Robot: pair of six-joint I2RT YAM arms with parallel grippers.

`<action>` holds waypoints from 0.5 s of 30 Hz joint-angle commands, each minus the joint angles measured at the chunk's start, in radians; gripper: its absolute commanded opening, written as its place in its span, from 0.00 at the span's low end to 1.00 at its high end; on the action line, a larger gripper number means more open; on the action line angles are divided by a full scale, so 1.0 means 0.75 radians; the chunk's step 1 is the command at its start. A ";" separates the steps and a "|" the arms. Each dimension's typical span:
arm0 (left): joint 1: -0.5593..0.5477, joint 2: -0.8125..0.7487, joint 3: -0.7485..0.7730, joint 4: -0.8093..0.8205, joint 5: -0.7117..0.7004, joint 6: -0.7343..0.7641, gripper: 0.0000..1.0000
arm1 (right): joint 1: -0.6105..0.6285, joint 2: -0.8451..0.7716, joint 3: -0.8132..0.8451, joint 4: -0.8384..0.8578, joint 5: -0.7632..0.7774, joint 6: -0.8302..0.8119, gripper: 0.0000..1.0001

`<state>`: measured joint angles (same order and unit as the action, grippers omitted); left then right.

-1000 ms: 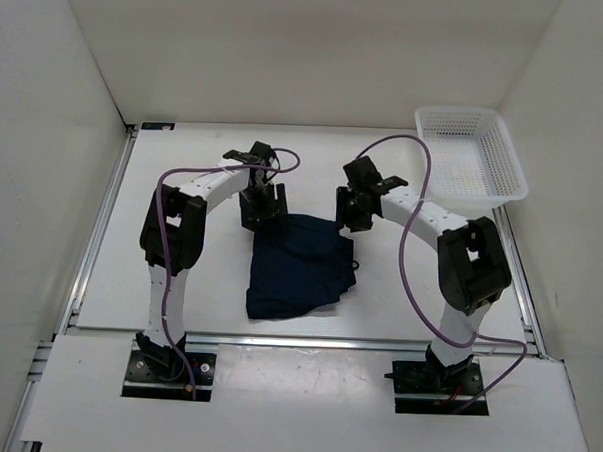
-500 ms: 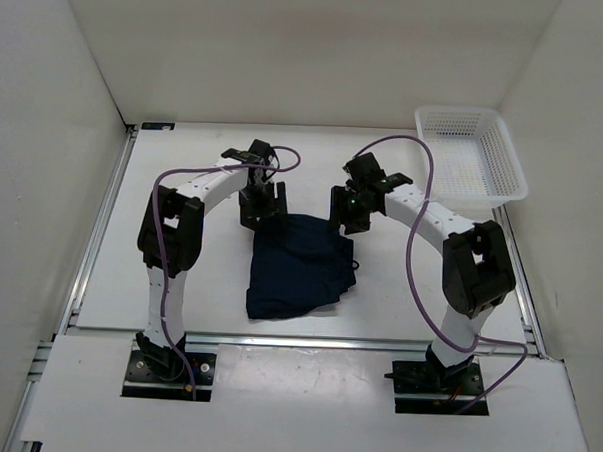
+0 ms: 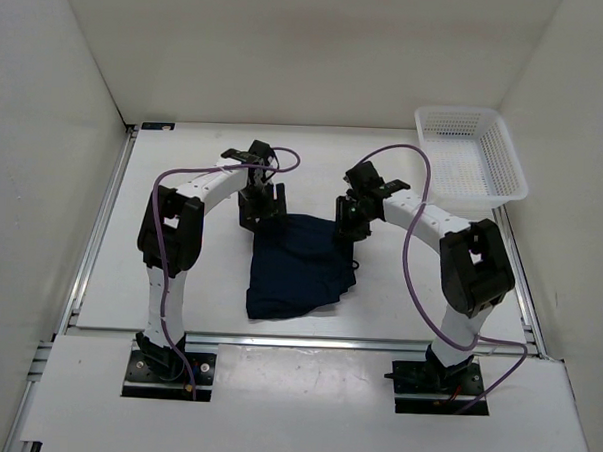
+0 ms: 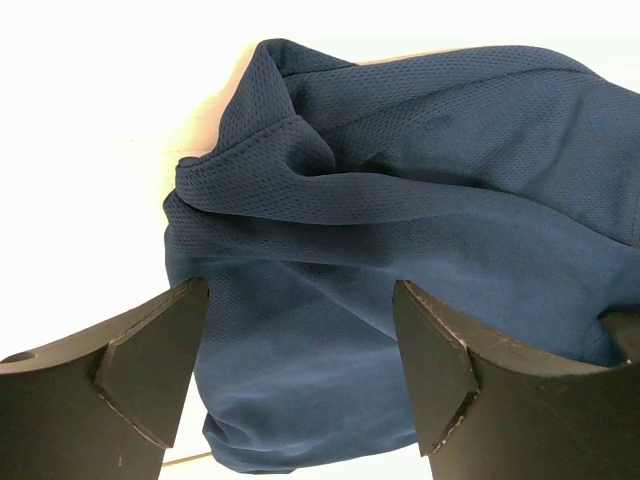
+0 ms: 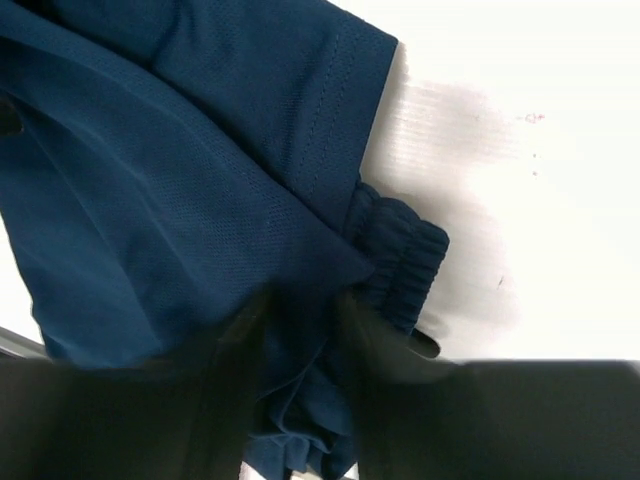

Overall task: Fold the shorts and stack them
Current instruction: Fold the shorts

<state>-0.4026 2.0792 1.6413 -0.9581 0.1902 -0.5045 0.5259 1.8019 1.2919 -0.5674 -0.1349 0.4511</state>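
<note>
The shorts [image 3: 300,268] [image 4: 420,190] [image 5: 170,170] are laid loosely folded on the middle of the table [image 3: 213,261], well apart from the white mesh basket [image 3: 511,167] at its far right corner. The left tool [image 3: 260,206] [image 4: 298,295] is held spread wide over their far left corner. The right tool [image 3: 347,220] [image 5: 300,315] is set at their far right corner beside the gathered waistband [image 5: 400,255]; its fingers are blurred with cloth between them, so a pinch cannot be told.

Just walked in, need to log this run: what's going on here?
The robot is handling the navy shorts, rumpled on the table. The left gripper hovers open over their far left corner. The right gripper is at the far right corner by the waistband, grip unclear. A white basket sits far right.
</note>
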 commanded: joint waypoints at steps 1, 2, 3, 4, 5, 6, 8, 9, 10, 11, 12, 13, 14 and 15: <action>-0.003 -0.107 -0.018 0.001 0.002 0.014 0.86 | 0.007 0.025 0.022 0.035 -0.019 0.006 0.30; -0.003 -0.107 -0.018 0.001 0.002 0.014 0.86 | 0.007 0.025 0.022 0.035 -0.031 0.006 0.25; -0.003 -0.107 -0.030 0.001 0.002 0.014 0.86 | 0.007 0.025 0.022 0.035 -0.031 0.006 0.22; -0.003 -0.119 -0.031 0.001 0.002 0.014 0.86 | 0.007 0.025 0.036 0.035 -0.031 0.006 0.17; 0.009 -0.120 -0.031 0.001 -0.010 0.014 0.86 | 0.007 0.037 0.036 0.035 -0.031 0.006 0.14; 0.009 -0.120 -0.031 0.001 -0.010 0.014 0.86 | 0.007 0.038 0.049 0.035 -0.047 0.006 0.10; 0.009 -0.120 -0.031 0.001 -0.010 0.014 0.86 | 0.007 0.038 0.049 0.035 -0.047 0.006 0.00; 0.009 -0.120 -0.031 0.001 -0.010 0.014 0.86 | 0.007 0.038 0.049 0.035 -0.033 0.006 0.00; 0.009 -0.120 -0.031 -0.011 -0.010 0.014 0.86 | 0.007 0.023 0.063 0.035 -0.001 0.006 0.00; 0.009 -0.132 -0.031 -0.011 -0.010 0.014 0.86 | 0.007 0.005 0.063 0.035 0.020 0.006 0.00; 0.009 -0.132 -0.043 -0.011 -0.010 0.014 0.86 | 0.007 0.005 0.077 0.035 0.043 0.006 0.00; 0.009 -0.132 -0.043 -0.011 -0.022 0.014 0.86 | 0.007 -0.011 0.096 0.035 0.069 0.006 0.00; 0.009 -0.144 -0.043 -0.011 -0.022 0.014 0.86 | 0.007 -0.026 0.096 0.035 0.124 0.006 0.00; 0.021 -0.144 -0.043 -0.011 -0.022 0.014 0.86 | 0.007 -0.026 0.120 0.035 0.147 0.006 0.00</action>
<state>-0.3996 2.0693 1.6108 -0.9668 0.1886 -0.5045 0.5262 1.8221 1.3159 -0.5518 -0.0998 0.4633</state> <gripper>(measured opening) 0.855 0.005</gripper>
